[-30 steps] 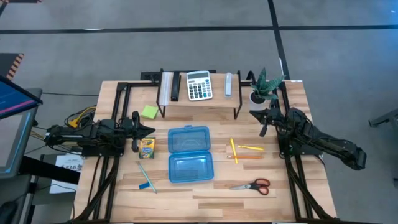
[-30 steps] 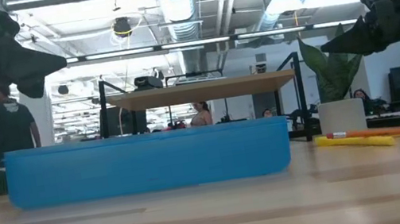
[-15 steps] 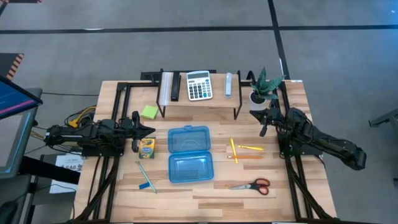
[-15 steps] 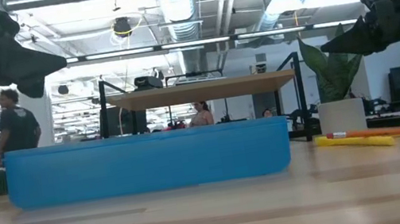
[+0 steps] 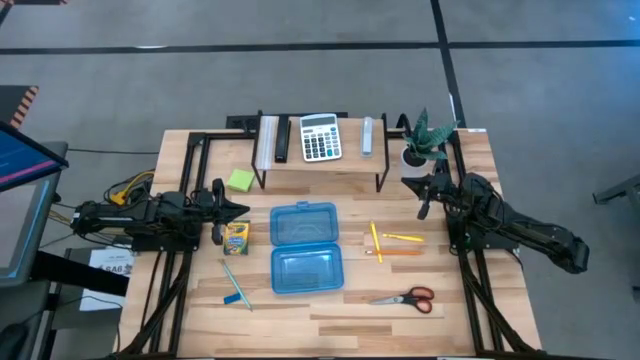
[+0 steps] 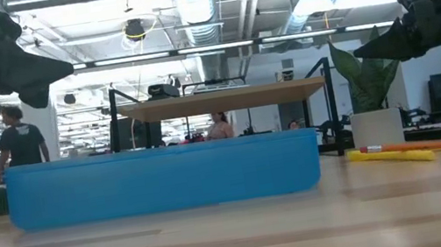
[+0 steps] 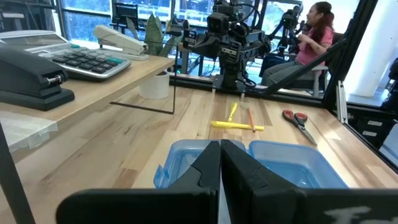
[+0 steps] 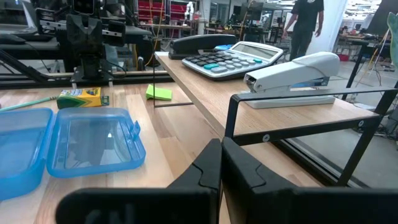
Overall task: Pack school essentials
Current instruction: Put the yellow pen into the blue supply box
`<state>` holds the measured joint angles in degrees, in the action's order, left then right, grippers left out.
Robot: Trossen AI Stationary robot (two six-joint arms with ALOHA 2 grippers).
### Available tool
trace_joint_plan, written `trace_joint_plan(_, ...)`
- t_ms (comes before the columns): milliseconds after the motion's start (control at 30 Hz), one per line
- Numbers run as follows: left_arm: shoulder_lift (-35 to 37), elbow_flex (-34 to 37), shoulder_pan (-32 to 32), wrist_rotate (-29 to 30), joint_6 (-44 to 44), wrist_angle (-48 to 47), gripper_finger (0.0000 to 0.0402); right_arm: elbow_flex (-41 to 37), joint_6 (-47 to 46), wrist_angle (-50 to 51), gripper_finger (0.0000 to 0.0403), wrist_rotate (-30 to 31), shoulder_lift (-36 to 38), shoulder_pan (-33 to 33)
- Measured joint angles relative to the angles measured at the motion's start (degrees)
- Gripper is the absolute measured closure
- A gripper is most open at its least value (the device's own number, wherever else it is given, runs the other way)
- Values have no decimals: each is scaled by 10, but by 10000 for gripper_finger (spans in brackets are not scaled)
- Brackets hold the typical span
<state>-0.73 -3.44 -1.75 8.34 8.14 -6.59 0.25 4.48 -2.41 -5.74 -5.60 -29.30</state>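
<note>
Hovering above the desk's left edge, the left gripper (image 5: 232, 209) has its fingers pressed together on nothing, tips just over the yellow-green crayon box (image 5: 235, 236). The right gripper (image 5: 428, 190) hangs near the right edge beside the small potted plant (image 5: 422, 140), fingers also closed and empty as the right wrist view shows. Nothing is packed yet: the open blue case (image 5: 306, 248) lies mid-desk, both halves bare. The lime-green sticky-note pad (image 5: 239, 180) sits toward the back left, by the shelf leg. The thin blue pen (image 5: 233, 281) lies near the front left corner. The yellow and orange pencils (image 5: 392, 244) lie loose between the case and the right edge, and the red-handled scissors (image 5: 405, 297) are toward the front right. The grey-white calculator (image 5: 320, 137) is on the raised shelf (image 5: 320, 165) at the back edge. Handling guess: pencils and pen are light, stiff, thin and likely to roll, so pinch across the middle of the shaft. Crayon box is light cardboard, a bit crushable; take it across the narrow sides. Scissors lie flat and slippery; grab at the pivot or the handles. The pad is soft and low; grip its opposite edges.
</note>
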Motion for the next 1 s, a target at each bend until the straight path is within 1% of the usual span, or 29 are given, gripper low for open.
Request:
trace_joint_plan(467, 0, 0, 0, 0, 1, 2, 401, 0, 0, 0, 370, 0, 0, 0)
trace_joint_plan(767, 0, 1, 0, 10, -3, 26, 401, 0, -2, -3, 370, 0, 0, 0)
trace_joint_plan(833, 0, 1, 0, 15, -3, 33, 401, 0, -33, -12, 370, -1, 0, 0)
trace_joint_plan(933, 0, 1, 0, 14, -3, 44, 401, 0, -133, -46, 370, -2, 0, 0)
trace_joint_plan(1000, 0, 1, 0, 7, -3, 51, 401, 0, -184, -79, 370, -2, 0, 0)
